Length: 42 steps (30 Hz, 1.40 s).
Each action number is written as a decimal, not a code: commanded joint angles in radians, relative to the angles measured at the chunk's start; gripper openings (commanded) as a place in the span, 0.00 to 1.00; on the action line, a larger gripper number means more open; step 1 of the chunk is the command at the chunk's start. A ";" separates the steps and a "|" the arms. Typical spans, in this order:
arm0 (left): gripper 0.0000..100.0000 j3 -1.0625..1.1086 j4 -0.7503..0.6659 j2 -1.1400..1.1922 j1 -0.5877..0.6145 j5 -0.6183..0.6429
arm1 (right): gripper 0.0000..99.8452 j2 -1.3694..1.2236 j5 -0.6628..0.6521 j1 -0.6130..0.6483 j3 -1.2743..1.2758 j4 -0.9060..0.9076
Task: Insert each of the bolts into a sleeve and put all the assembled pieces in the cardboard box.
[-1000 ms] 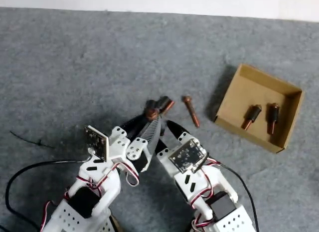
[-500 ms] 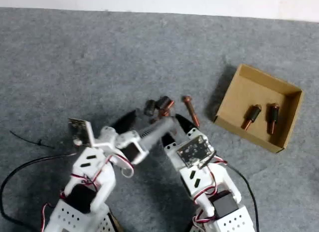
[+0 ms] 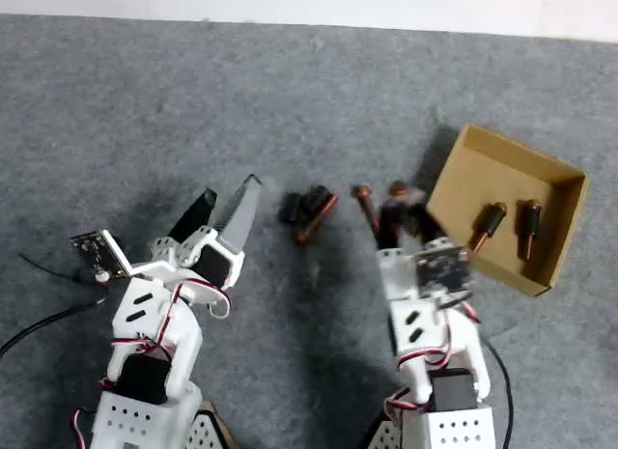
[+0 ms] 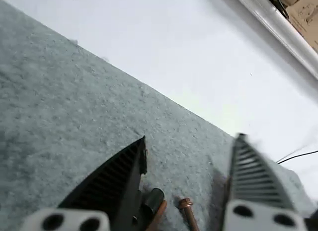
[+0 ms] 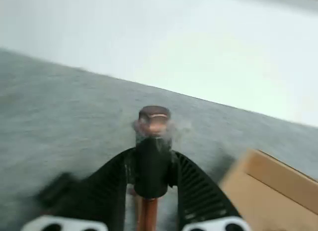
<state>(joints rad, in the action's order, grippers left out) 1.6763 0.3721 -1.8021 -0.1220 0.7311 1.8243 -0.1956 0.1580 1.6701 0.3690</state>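
The two arms, claw to claw a second ago over the middle of the desk [image 3: 135, 101], have parted. The left arm has swung back toward 9 o'clock, and the left claw [image 3: 232, 186] stands wide and empty. The right arm has swung toward 3 o'clock, and the right claw [image 3: 396, 215] is clamped on an assembled piece [image 5: 152, 164], a dark sleeve with the copper bolt head showing on top. I judge the joining done and the carry to the cardboard box [image 3: 526, 157] under way.

The box lies at 3 o'clock of the right claw with its near wall just beside it, so the piece probably has to clear that wall before release. Two finished pieces [image 3: 488, 224] lie toward the box's far side, leaving bare floor nearer. Between the arms rest two loose sleeves with a copper bolt lying beside them, and another loose bolt [image 3: 367, 210] just at 9 o'clock of the right claw, close enough to be knocked.
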 commanded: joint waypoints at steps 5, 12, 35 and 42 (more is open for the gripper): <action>0.13 0.021 -0.011 -0.010 0.021 -0.023 | 0.01 0.002 0.008 -0.124 -0.012 -0.036; 0.00 0.021 0.011 -0.015 0.076 -0.023 | 0.01 -0.338 -0.023 -0.202 -0.249 -0.036; 0.01 0.021 0.017 -0.010 0.091 -0.023 | 0.02 -1.900 0.129 -0.417 -1.282 0.134; 0.01 0.021 0.017 -0.012 0.091 -0.023 | 0.25 -1.919 0.126 -0.348 -1.288 0.136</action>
<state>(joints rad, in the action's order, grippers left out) 1.6763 0.3859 -1.8006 -0.0468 0.7142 -0.1089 -0.0729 -0.2332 0.4396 0.5025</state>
